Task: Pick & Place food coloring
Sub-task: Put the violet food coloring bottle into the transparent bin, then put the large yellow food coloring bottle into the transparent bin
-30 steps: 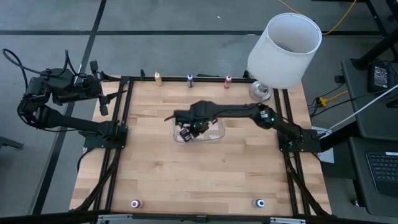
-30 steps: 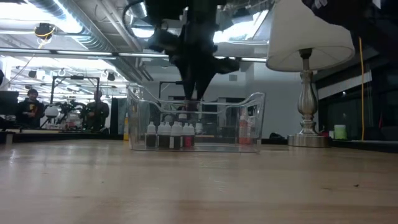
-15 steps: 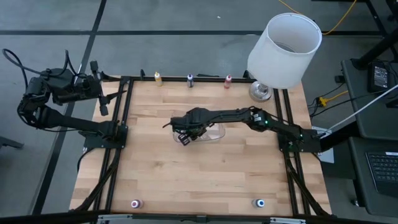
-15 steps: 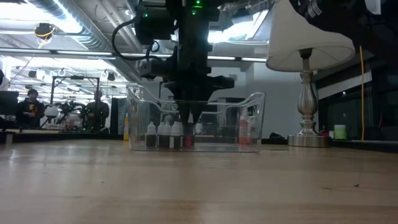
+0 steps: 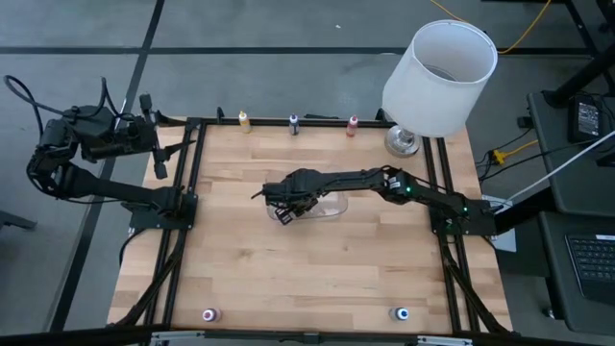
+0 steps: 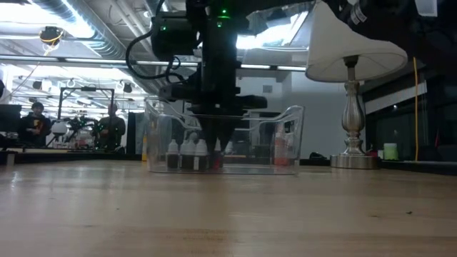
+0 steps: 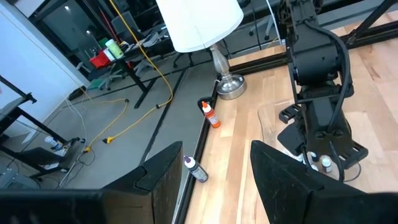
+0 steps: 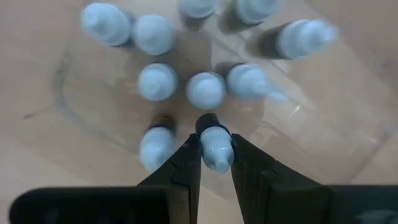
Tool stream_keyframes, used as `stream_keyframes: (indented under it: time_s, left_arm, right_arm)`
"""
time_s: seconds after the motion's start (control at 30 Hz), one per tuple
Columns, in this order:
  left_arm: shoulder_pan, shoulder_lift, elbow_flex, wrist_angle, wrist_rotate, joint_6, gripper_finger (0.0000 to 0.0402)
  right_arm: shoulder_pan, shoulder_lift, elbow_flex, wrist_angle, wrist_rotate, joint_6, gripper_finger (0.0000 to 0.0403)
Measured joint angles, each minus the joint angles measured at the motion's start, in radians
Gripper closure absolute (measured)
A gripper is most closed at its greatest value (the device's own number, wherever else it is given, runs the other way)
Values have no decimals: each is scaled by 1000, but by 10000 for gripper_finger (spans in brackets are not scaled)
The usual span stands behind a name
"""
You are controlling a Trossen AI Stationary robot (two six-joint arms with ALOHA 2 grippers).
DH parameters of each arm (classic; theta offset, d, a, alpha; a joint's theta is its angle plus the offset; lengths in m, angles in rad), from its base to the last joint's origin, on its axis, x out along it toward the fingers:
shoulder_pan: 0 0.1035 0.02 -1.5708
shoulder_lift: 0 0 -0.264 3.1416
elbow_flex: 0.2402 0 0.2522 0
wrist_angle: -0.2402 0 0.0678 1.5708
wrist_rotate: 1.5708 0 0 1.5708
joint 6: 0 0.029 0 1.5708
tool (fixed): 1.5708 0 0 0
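Observation:
A clear plastic bin (image 5: 333, 205) stands mid-table and holds several small bottles with pale caps (image 8: 157, 81), upright on its floor. My right gripper (image 5: 285, 210) reaches down into the bin (image 6: 285, 135) and is part open around one of these food coloring bottles (image 8: 216, 148). Other small bottles stand on the table: yellow (image 5: 244, 120), purple (image 5: 294, 123) and red (image 5: 353, 125) along the far edge, pink (image 5: 209, 314) and blue (image 5: 402, 313) along the near edge. My left gripper (image 5: 152, 144) waits open beyond the table's far-left corner. My right gripper has one bottle's pale cap (image 8: 216, 155) between the two fingers (image 8: 188, 163), coming from above and pointing down. The bottle stands upright among the others inside the bin; whether its base rests on the bin floor is hidden.
A lamp with a white shade (image 5: 440, 75) stands at the far-right corner, its metal base (image 6: 353, 158) on the table. Black frame rails (image 5: 185, 221) run along the left and right edges. Bare wood lies between the bin and the near edge. People sit in the room behind (image 6: 32, 121).
My right gripper has come down from above the bin's rim into the bin, among the bottles, shifting slightly toward the table's left. The bin and the bottles along the edges have stayed put.

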Motion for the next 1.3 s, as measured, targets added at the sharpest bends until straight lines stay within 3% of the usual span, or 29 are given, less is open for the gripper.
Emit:
stream_keyframes:
  time_s: [0.47,1.0,1.3]
  left_arm:
    - [0,0,0,0,0,0,217]
    - [0,0,0,1,0,-11,217]
    - [0,0,0,1,-1,-11,217]
  right_arm:
    - [0,10,0,7,-4,-3,319]
    - [0,-13,0,3,-42,-1,237]
    - [12,-153,0,-88,79,53,224]
